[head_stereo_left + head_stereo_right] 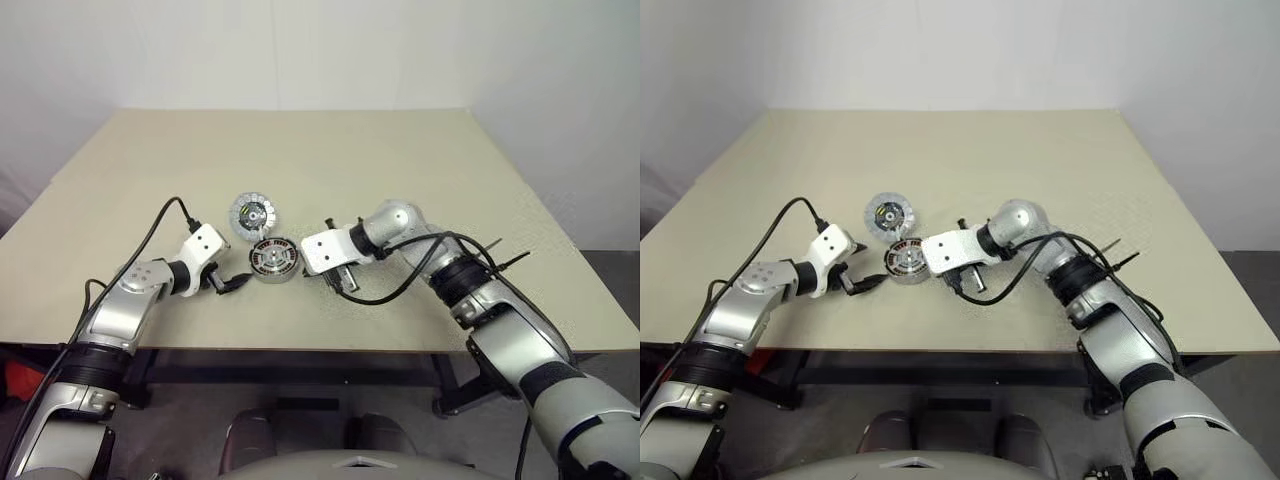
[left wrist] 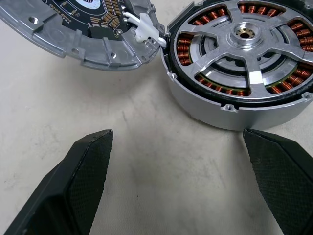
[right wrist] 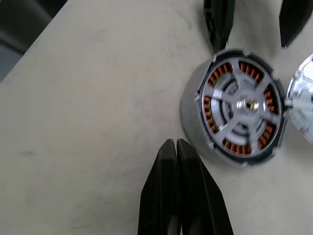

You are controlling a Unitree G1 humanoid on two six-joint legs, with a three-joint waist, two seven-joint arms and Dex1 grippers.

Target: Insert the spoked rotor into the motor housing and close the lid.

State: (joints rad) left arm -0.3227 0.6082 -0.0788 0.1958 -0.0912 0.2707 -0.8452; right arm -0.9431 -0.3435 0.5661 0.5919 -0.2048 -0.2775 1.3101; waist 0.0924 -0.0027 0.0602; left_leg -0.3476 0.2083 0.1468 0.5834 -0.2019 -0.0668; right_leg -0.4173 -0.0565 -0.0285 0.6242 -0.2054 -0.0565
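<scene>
Short round silver metal motor housing (image 1: 273,259) with copper-brown coils stands on the beige table (image 1: 430,170), near the front edge, between the two arms. The spoked rotor (image 2: 247,46), a grey metal wheel with central hub, already sits inside it, coils showing between the spokes, so insertion looks complete. The flat round pale silvery lid (image 1: 251,213) lies on the table at the housing's far-left side, inner face up (circuit board and a white connector visible), its rim touching the housing; closing is not yet done. Left gripper (image 1: 232,282), fingers spread wide, rests low just left of the housing, probably placed to steady it. Right gripper (image 3: 179,191), fingers pressed together and empty, hangs just right of the housing, holding nothing.
</scene>
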